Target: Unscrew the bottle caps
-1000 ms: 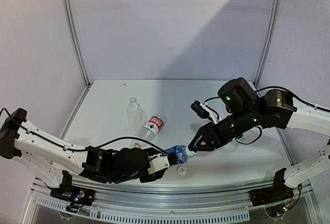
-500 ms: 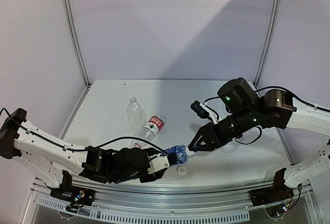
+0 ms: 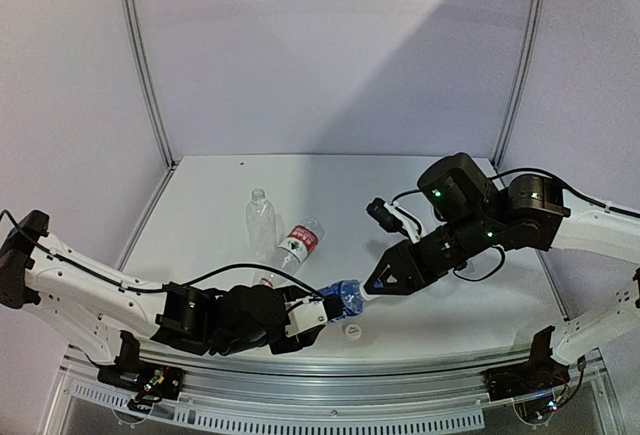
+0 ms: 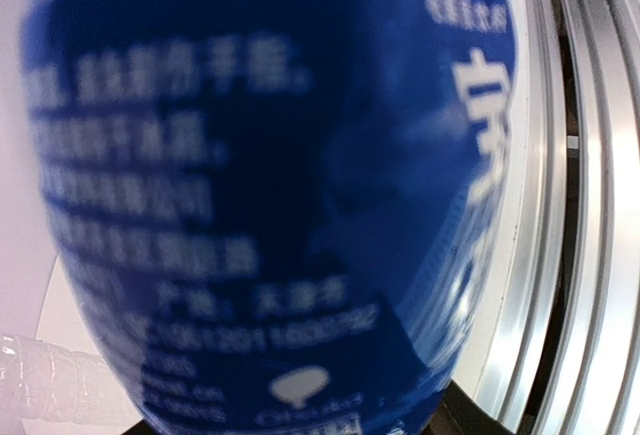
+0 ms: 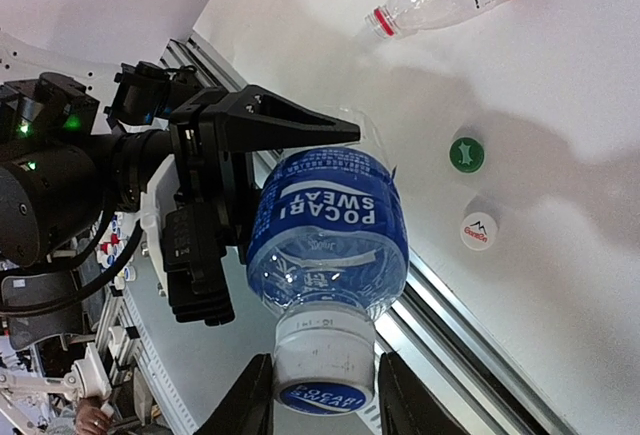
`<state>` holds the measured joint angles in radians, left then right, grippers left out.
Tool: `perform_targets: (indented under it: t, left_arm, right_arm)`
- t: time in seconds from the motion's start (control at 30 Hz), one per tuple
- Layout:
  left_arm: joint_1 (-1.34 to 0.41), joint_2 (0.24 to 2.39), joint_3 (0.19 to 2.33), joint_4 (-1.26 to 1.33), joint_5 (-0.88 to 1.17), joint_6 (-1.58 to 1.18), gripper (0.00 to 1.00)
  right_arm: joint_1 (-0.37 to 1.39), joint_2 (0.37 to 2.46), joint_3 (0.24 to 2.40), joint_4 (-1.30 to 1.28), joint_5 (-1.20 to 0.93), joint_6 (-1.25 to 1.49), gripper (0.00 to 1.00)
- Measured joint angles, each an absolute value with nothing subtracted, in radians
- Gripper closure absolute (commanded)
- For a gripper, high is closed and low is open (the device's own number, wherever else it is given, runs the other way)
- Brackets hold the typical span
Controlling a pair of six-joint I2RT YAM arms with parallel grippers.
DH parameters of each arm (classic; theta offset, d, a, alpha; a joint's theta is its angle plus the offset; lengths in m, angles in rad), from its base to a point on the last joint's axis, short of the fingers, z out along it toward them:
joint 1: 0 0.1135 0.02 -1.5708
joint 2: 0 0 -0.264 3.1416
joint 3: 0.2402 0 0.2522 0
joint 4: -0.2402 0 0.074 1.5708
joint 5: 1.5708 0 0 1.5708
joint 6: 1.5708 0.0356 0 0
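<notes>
Two caps are off: the green cap (image 5: 466, 153) and white cap (image 5: 479, 231) lie loose on the table (image 3: 200, 205) near its near edge. The blue bottle has its own white cap on, and whether the red bottle (image 3: 300, 243) and clear bottle (image 3: 260, 220) farther back are capped cannot be told. The left arm reaches low along the near edge, the left gripper (image 3: 332, 307) clamped round the blue bottle's body and holding it sideways, neck to the right; the right arm bends down and leftward, the right gripper (image 5: 322, 365) closed on the blue bottle's cap.
</notes>
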<state>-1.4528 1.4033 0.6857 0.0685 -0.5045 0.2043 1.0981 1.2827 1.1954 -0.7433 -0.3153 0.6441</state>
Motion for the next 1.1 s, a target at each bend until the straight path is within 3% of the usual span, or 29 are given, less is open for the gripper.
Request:
perform_targets:
  t: [0.13,0.4,0.63,0.83,1.1]
  left_arm:
    - [-1.453,1.403,0.686,0.067,-0.504,0.203,0.43]
    - [-1.453,1.403,0.686,0.057,-0.480,0.199,0.43]
    - [-1.442,1.403,0.686,0.077,-0.471,0.178,0.43]
    - [-1.441,1.403,0.686,0.064,-0.407,0.195,0.43]
    - [-1.441,1.403,0.685,0.014,-0.386,0.186,0.43]
  right_arm:
    - [1.098,1.283,1.195,-0.741,-0.321,0.639,0.88]
    - [1.100,1.302,1.217,-0.781,-0.289,0.468,1.00]
    - [1.135,1.304,1.251,-0.781,-0.167,0.019,1.00]
    - [1.222,1.193,1.090,-0.656,-0.055,-0.503,0.98]
    - [1.332,1.180,0.982,-0.567,0.203,-0.982,0.83]
